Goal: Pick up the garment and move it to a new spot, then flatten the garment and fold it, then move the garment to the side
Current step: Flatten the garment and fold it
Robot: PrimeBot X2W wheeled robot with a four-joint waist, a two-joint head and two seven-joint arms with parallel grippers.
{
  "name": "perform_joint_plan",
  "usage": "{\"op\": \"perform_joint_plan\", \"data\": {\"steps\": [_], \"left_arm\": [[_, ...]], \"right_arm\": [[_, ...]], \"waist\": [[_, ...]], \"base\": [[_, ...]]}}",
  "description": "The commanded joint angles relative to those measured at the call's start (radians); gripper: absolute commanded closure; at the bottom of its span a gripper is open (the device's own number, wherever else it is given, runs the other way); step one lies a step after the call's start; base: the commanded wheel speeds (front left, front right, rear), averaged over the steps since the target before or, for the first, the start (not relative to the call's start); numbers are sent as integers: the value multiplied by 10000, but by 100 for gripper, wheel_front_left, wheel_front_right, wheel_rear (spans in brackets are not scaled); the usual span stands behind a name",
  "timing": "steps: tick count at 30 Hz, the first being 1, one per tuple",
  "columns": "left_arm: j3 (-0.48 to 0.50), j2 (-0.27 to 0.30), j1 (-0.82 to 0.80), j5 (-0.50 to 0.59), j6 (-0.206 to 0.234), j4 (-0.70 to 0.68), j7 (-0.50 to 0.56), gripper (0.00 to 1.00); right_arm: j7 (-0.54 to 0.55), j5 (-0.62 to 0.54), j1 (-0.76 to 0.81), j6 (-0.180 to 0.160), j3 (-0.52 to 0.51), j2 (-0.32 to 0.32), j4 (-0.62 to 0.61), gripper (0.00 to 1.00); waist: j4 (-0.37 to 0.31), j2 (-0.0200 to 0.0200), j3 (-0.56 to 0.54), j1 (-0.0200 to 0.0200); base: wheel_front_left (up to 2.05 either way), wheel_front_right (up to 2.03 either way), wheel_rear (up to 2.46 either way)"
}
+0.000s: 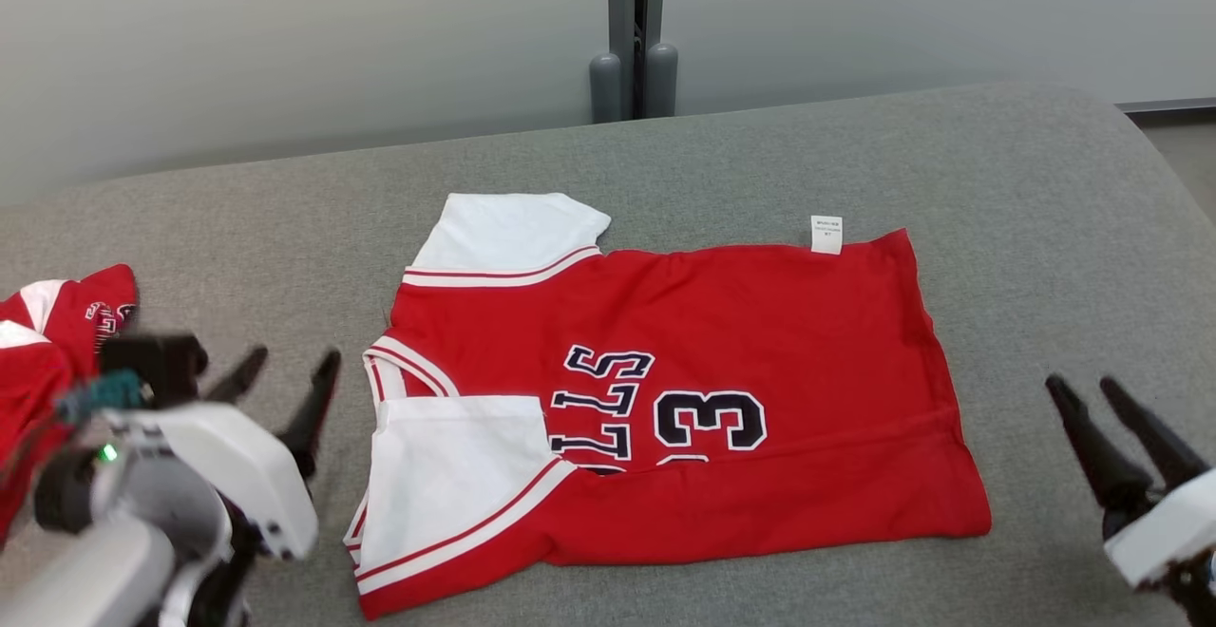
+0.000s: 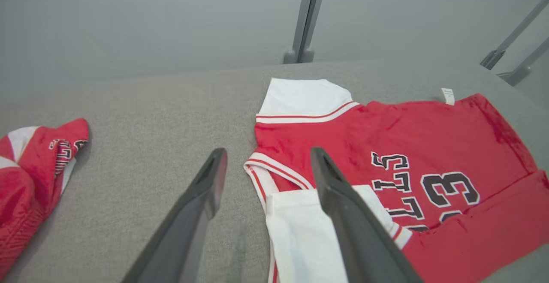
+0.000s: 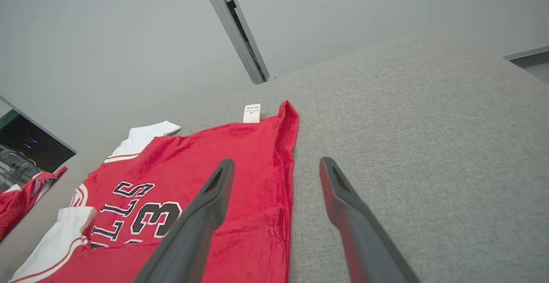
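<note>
Nearest you, the left gripper [image 1: 293,361] and the right gripper [image 1: 1083,385] hang just off either end of the shirt [image 1: 741,323], each with its fingers spread and nothing between them. The shirt lies flat on the grey padded table [image 1: 1045,228], neck toward the left gripper and hem toward the right. Its near edge [image 1: 760,513] is turned over the body, hiding part of the lettering, and the near sleeve [image 1: 446,475] lies white across the chest. Beyond, the far sleeve [image 1: 508,228] juts out flat, and a small label [image 1: 826,234] sticks out at the far hem corner. A second garment [image 1: 57,342] sits bunched well off to the left, and a grey post [image 1: 635,28] stands behind the table. Expect the shirt to be light, limp and thin, and likely to drag on the rough cover rather than slide. Pinch all layers, probably at the far shoulder seam and at the far hem corner beside the label
</note>
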Motion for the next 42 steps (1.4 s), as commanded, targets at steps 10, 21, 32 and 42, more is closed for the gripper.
{"op": "perform_joint_plan", "data": {"steps": [10, 21, 32, 42], "left_arm": [[-481, -520, 2169, -38, 1307, -628, -647, 0], [-891, -1097, 2623, -732, 930, 382, -89, 0], [-933, -1666, 2290, -1263, 138, 1315, 159, 0], [-628, -1639, 2079, -1362, -240, 1542, -187, 100]], "right_arm": [[1174, -1577, 1871, 2, -1465, 1632, 511, 0], [2758, -2958, 2046, 2, -2662, 2882, 1051, 0], [3878, -3808, 2158, 2, -3446, 3739, 577, 21], [4613, -4341, 2497, 2, -4192, 4192, 71, 100]], "waist": [[228, -1, 112, 0], [250, -1, 295, 0], [206, -1, 476, 0], [296, -1, 335, 0]], "base": [[0, 0, 0], [0, 0, 0], [0, 0, 0], [0, 0, 0]]}}
